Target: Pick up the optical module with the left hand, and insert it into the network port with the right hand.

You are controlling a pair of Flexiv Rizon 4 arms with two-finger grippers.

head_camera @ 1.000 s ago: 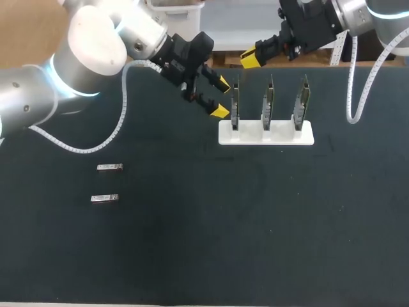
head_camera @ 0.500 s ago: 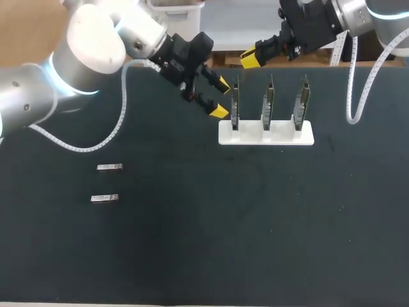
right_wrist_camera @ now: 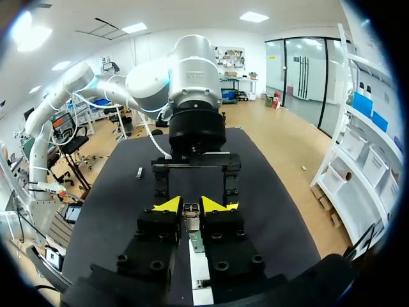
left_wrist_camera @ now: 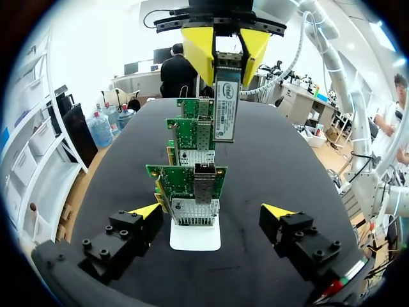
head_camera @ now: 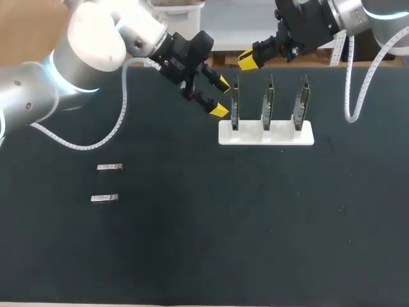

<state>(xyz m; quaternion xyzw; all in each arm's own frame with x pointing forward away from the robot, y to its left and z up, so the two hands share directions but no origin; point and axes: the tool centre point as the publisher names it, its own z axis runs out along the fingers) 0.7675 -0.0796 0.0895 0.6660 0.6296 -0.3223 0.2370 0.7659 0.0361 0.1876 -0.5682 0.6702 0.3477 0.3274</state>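
Left wrist view gives you the clearest reading: the right fingers (left_wrist_camera: 199,48) are clamped on the module (left_wrist_camera: 225,105), gripping its top end from both sides so that it hangs down past their yellow tips, above the row of cards (left_wrist_camera: 192,188) and touching none of them. Right wrist view agrees, with the module (right_wrist_camera: 190,214) pinched between the two tips and the cards in line beyond it. Your left fingers (left_wrist_camera: 148,211) are spread and hold nothing; the nearest card and its white stand (left_wrist_camera: 195,236) sit just ahead of them, in line with the gap. So the pickup and the pass to the right side look done, and the insertion is what remains. You need to line the module's free end up with a port (left_wrist_camera: 203,182) and press it home. Which card it is aimed at, you cannot tell from here. Two spare modules (head_camera: 109,167) lie on the table (head_camera: 255,224), well apart from both sets of fingers.
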